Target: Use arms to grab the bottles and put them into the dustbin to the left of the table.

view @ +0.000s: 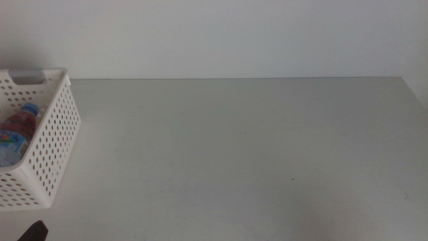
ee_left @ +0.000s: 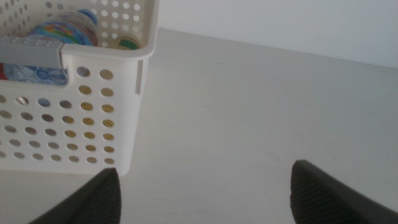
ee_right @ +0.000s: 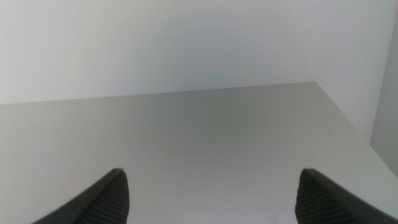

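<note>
White perforated plastic forms the dustbin [view: 47,144] at the bench's [view: 254,147] left edge, and inside we see the blue-capped water bottle [view: 17,130] lying against a red can [view: 19,120]. Our left gripper [ee_left: 205,193] hangs just beside the dustbin wall, fingers spread apart and holding nothing. Our right gripper [ee_right: 211,199] also hangs open-fingered above bare bench.
</note>
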Robot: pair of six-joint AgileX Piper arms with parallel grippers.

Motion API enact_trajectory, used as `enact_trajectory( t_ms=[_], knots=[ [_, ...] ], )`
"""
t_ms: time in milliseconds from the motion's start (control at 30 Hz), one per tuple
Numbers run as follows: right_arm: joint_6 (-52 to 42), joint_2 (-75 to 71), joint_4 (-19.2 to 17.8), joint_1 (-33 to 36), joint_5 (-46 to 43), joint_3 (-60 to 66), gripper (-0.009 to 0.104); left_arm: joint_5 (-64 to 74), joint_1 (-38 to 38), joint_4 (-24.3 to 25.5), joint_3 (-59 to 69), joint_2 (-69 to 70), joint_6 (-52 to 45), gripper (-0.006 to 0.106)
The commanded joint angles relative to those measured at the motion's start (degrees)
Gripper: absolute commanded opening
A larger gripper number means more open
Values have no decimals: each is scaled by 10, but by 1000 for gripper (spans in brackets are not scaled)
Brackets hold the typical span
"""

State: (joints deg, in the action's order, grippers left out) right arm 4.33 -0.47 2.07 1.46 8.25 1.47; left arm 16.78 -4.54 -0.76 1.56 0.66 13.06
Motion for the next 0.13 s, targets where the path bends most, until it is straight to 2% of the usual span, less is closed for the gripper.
enact_trajectory(
  t_ms=[0,100],
  knots=[
    [-7,-10,-14,-4,-27,-3,75,-38,0,-7,2,16,8,93],
    [-7,-16,-15,-4,-33,-3,75,-38,0,-6,2,16,8,93]
  ],
)
